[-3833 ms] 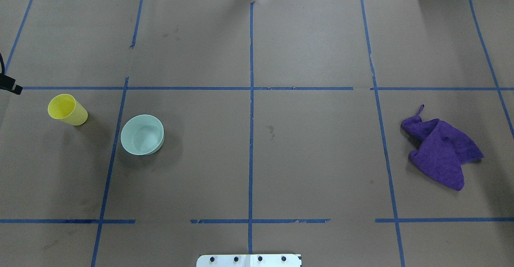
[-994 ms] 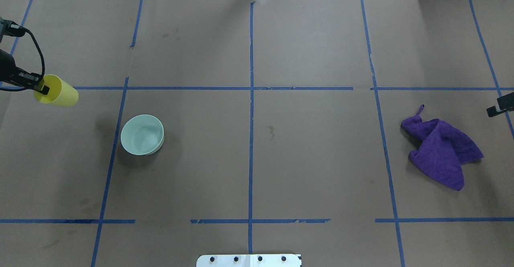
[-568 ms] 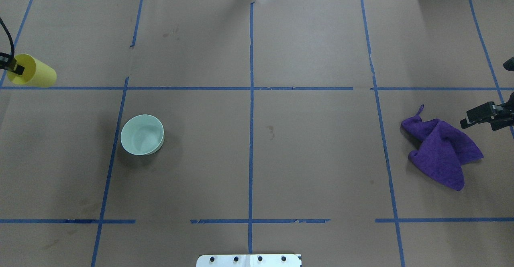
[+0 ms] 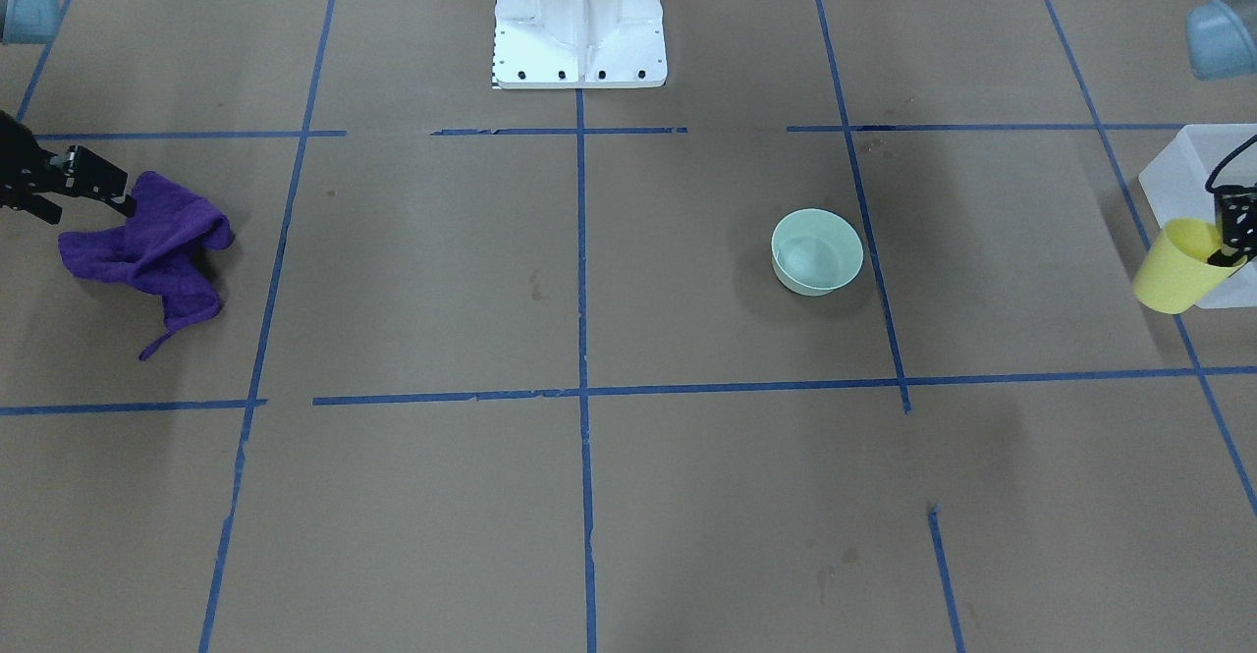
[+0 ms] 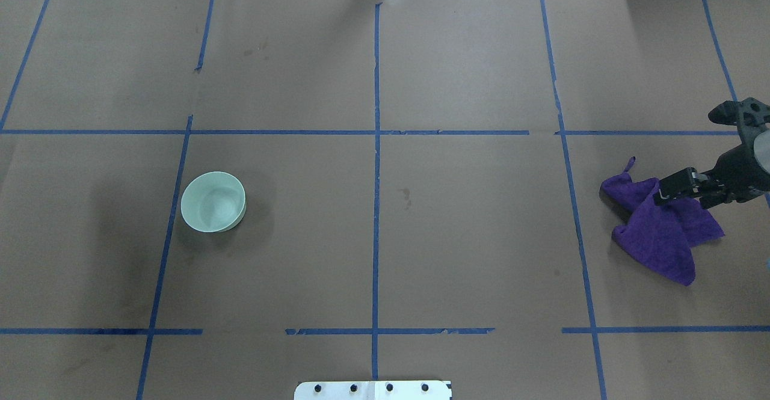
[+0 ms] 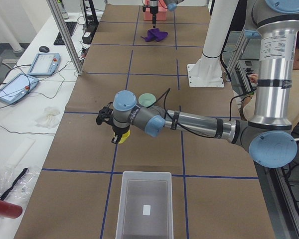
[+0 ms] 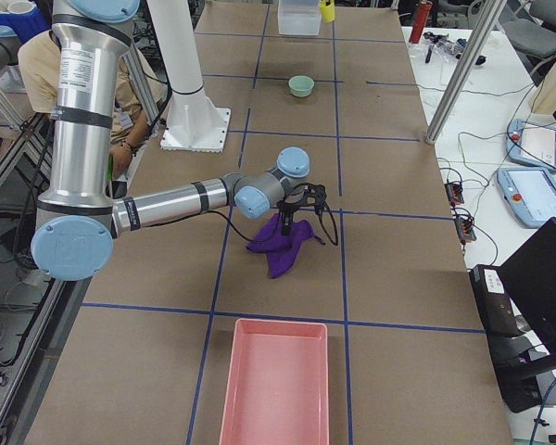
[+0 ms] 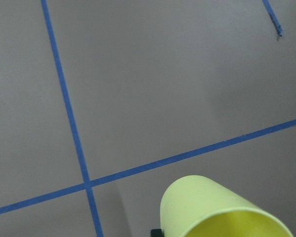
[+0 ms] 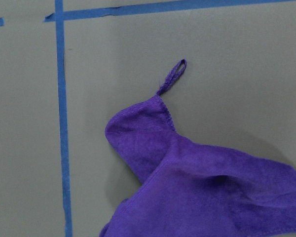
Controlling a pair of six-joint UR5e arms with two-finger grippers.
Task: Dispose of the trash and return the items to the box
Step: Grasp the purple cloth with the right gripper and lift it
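My left gripper point(image 4: 1228, 248) is shut on the rim of the yellow cup point(image 4: 1176, 267) and holds it tilted above the table, beside the near edge of the translucent box point(image 4: 1193, 167). The cup fills the bottom of the left wrist view point(image 8: 222, 210); both are out of the overhead view. The mint-green bowl point(image 5: 213, 201) stands upright on the table's left half. My right gripper point(image 5: 666, 192) hovers open over the upper edge of a crumpled purple cloth point(image 5: 662, 231), which also shows in the right wrist view point(image 9: 202, 182).
A pink tray point(image 7: 276, 385) lies at the table's right end. The white pedestal base point(image 4: 579, 25) stands at the robot's side. Blue tape lines cross the brown table paper. An operator sits behind the robot.
My left gripper took the yellow cup, lifted it and carried it left out of the overhead view. My right gripper came in from the right to above the purple cloth.
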